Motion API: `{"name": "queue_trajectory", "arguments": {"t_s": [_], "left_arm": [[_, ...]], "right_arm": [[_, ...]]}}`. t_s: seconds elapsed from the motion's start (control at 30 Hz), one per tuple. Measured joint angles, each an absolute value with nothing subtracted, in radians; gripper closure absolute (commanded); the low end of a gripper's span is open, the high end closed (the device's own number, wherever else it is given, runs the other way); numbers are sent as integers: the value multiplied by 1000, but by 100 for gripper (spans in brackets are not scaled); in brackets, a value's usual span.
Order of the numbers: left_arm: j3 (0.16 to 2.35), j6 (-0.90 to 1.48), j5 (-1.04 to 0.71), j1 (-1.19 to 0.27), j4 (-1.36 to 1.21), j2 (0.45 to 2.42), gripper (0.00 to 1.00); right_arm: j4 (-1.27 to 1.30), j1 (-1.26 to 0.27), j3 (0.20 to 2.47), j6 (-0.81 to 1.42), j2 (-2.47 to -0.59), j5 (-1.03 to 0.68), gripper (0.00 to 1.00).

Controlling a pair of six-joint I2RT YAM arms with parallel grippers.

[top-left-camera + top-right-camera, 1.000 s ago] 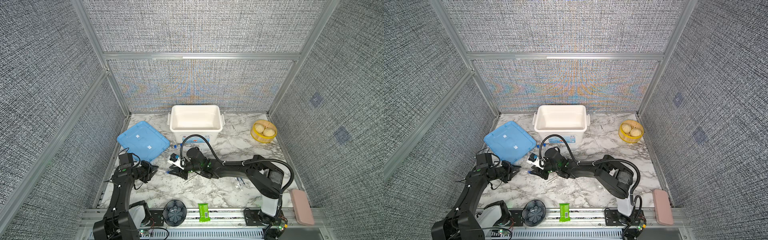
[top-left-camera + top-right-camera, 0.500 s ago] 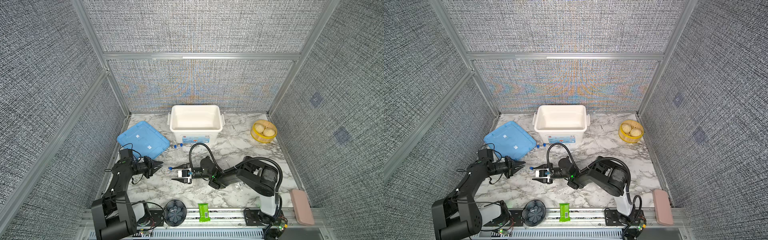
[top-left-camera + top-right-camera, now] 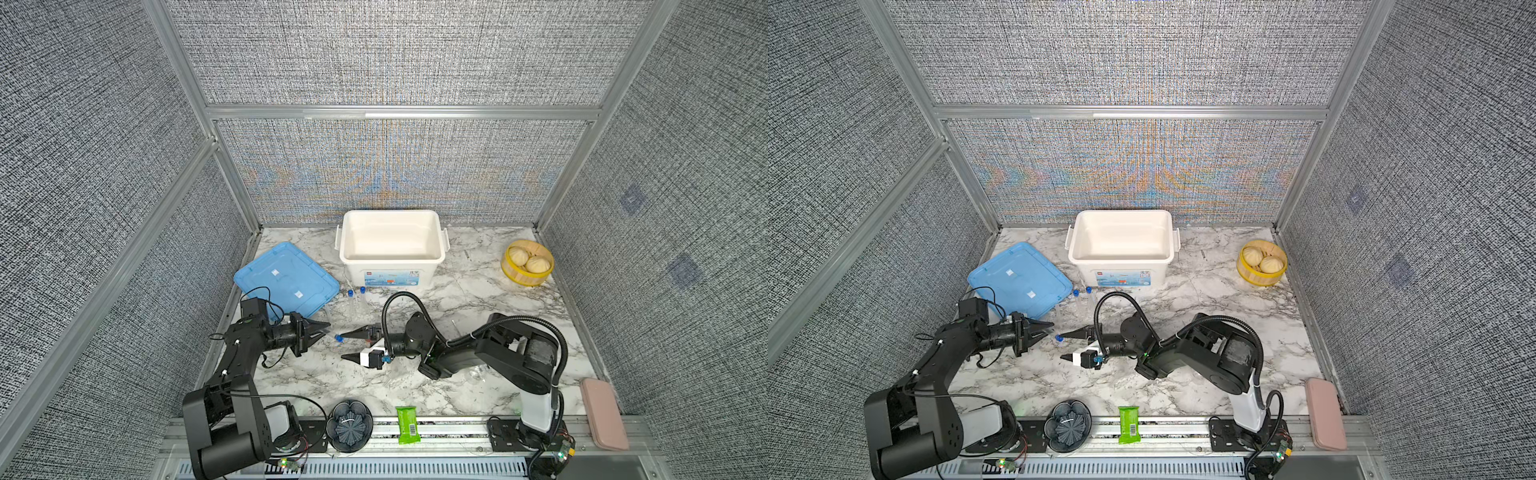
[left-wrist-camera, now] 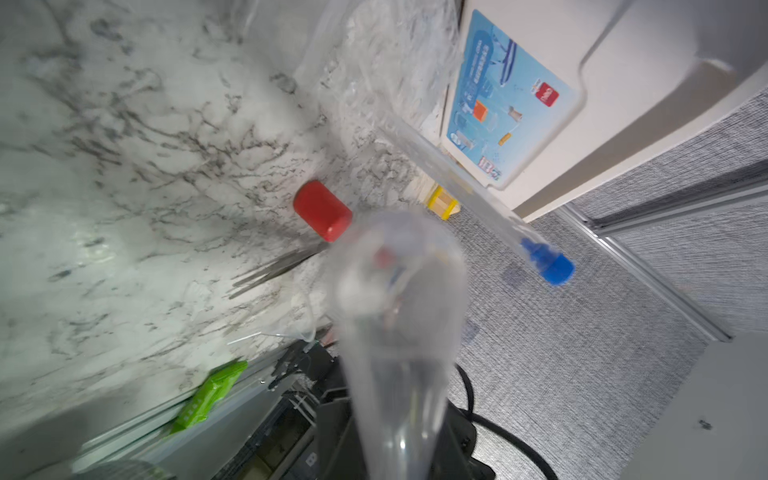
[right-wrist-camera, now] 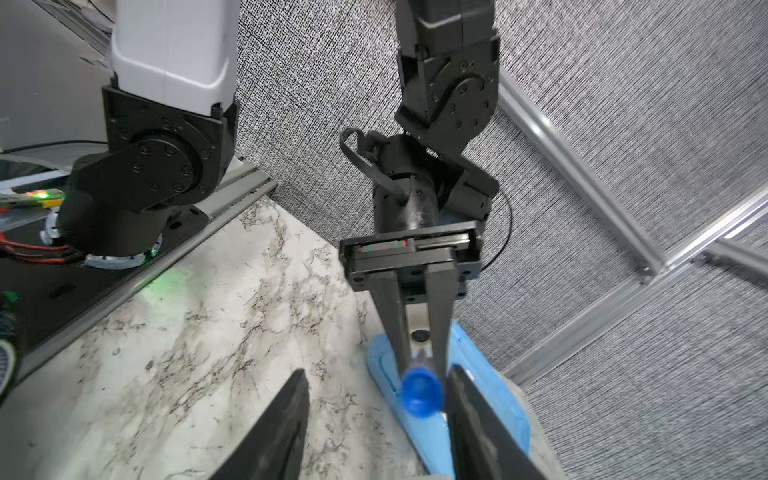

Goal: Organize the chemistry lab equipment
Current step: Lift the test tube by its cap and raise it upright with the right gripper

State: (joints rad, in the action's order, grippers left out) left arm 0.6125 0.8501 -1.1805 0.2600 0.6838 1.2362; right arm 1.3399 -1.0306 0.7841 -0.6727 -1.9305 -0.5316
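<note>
Left tool (image 3: 326, 328) pinches a slender clear blue-capped tube (image 3: 339, 337); right tool (image 3: 343, 346) stands open, empty.

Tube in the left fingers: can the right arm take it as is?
Probably yes: the right fingers stand open, with the tube cap-first between them and nothing in the way.

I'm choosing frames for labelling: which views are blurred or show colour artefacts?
Left wrist view: a clear tube-like shape close to the lens is out of focus and the marble smears, though the red cap is fairly crisp. Right wrist view: the blue-capped tube and the near fingers are soft. Both top views: sharp, with rainbow moiré on the back wall.
</note>
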Motion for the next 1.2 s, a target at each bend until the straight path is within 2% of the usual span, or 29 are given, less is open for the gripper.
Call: {"name": "queue_trajectory", "arguments": {"t_s": [0.43,0.7,1.0,1.03,1.1,1.2], "left_arm": [[606,822,-1205,258,722,1219,82],[600,823,-1220,258,725,1212,82],[588,827,-1240,258,704,1225,82],[588,826,-1240,259,703,1225,79],[588,818,-1239,258,705,1225,64],[581,824,-1241,258,702,1222,49]], "right_arm": [[1357,-1002,865,-703,-1985,-625,49],[1357,-1000,925,-670,-2031,-686,68],[1357,-1001,949,-650,-2056,-721,80],[1357,-1001,950,-650,-2058,-722,81],[1357,-1001,954,-649,-2059,-716,87],[1357,-1000,955,-633,-2053,-710,89]]}}
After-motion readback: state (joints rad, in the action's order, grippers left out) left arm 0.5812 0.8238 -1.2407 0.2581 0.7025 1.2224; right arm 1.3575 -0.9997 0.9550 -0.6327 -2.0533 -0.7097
